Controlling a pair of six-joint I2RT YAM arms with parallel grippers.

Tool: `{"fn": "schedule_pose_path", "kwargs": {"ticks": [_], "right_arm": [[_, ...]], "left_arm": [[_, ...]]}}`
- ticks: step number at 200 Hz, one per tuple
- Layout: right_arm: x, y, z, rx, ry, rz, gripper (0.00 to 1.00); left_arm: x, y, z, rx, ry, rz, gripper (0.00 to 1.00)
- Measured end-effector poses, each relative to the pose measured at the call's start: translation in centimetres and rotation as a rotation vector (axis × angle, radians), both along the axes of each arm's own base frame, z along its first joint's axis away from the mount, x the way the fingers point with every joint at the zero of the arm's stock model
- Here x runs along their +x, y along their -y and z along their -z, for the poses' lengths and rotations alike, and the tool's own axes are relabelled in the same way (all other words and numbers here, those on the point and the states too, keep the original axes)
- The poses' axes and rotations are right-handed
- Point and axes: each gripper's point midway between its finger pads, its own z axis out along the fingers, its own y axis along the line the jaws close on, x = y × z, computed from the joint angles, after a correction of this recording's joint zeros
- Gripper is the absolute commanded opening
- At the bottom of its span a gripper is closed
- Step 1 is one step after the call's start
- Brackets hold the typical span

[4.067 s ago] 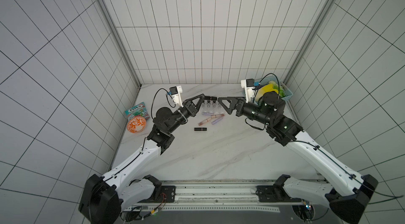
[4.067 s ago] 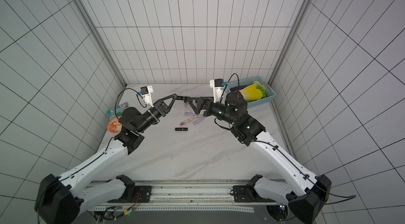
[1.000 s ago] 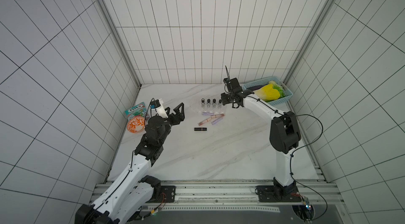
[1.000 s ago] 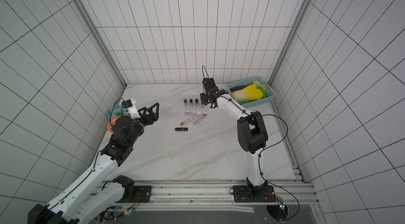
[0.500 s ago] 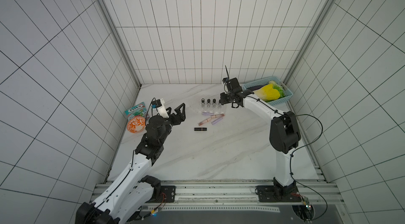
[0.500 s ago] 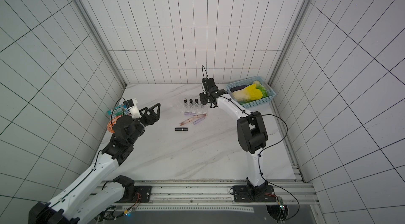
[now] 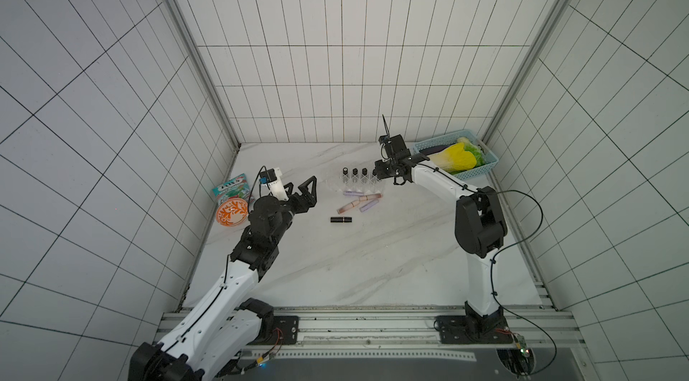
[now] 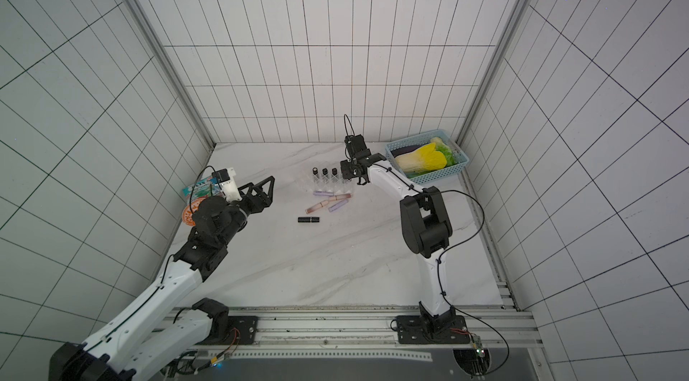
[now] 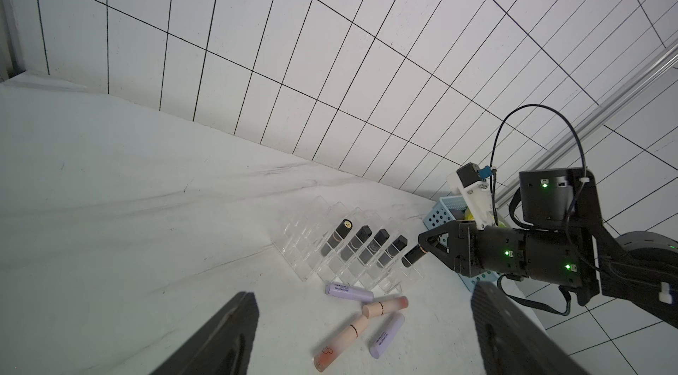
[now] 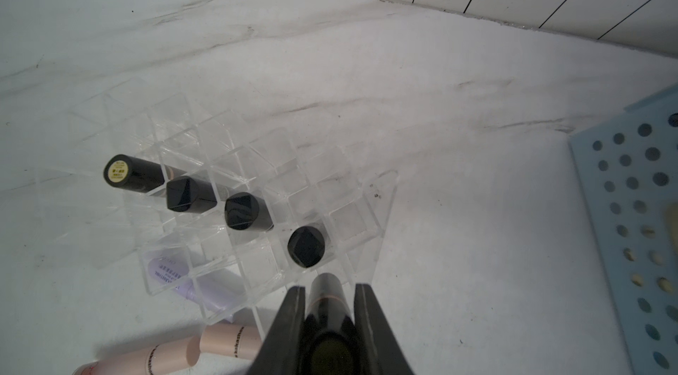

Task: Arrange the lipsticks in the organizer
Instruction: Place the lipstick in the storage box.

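Observation:
The clear organizer [image 7: 358, 184] [image 10: 227, 156] stands at the back middle of the table with several black lipsticks [image 9: 357, 241] upright in one row. My right gripper [image 10: 329, 292] [image 7: 377, 173] is shut on another black lipstick [image 10: 326, 303] [image 9: 412, 255], held tilted just off the organizer's right end. Two lilac lipsticks [image 7: 352, 193], two pink ones [image 7: 347, 206] and one black one [image 7: 341, 219] lie loose in front of the organizer. My left gripper [image 7: 301, 184] [image 8: 259, 182] hangs open left of the loose tubes, and nothing sits between its fingers [image 9: 234, 325].
A light blue basket [image 7: 484, 170] [image 10: 631, 208] with a yellow-green toy vegetable [image 7: 456, 160] stands at the back right, close behind my right arm. An orange patterned dish [image 7: 231, 213] and a teal packet [image 7: 231, 189] lie by the left wall.
Four seconds ago both arms were raised near the camera over the organizer; both have since come down. In the last second the left gripper edged slightly right, and the right one shifted a little too.

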Motion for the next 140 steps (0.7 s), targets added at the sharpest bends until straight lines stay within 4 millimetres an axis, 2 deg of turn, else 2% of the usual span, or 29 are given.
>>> {"fn": "schedule_pose_path", "kwargs": {"ticks": [14, 32, 45, 69, 93, 112, 121, 132, 140], "right_arm": [[0.0, 0.0, 0.2, -0.001, -0.003, -0.001, 0.33], [0.0, -0.1, 0.0, 0.007, -0.003, -0.002, 0.60], [-0.1, -0.2, 0.0, 0.008, -0.005, -0.011, 0.68], [-0.6, -0.2, -0.8, 0.017, -0.009, -0.023, 0.71], [-2.1, -0.3, -4.2, 0.052, 0.011, -0.061, 0.68], [-4.9, -0.6, -7.9, 0.081, 0.037, -0.125, 0.68], [-6.9, -1.1, -9.3, 0.097, 0.046, -0.176, 0.69], [-9.7, -2.1, -10.3, 0.113, 0.044, -0.250, 0.72], [-11.9, -3.0, -10.2, 0.118, 0.029, -0.308, 0.74]], "left_arm": [[0.0, 0.1, 0.0, 0.000, 0.000, 0.003, 0.89], [0.0, 0.1, 0.0, -0.001, 0.000, 0.008, 0.89], [-0.1, 0.2, 0.0, -0.001, 0.000, 0.011, 0.89], [-0.1, 0.2, 0.0, 0.000, 0.001, 0.015, 0.88], [-0.1, 0.2, -0.1, 0.004, 0.003, 0.013, 0.87], [0.0, -0.2, 0.0, 0.003, 0.000, -0.003, 0.87], [0.1, -0.8, 0.1, -0.003, -0.009, -0.017, 0.86], [0.5, -1.7, 0.4, -0.024, -0.023, -0.042, 0.86], [0.7, -2.5, 0.5, -0.043, -0.033, -0.056, 0.86]]}}
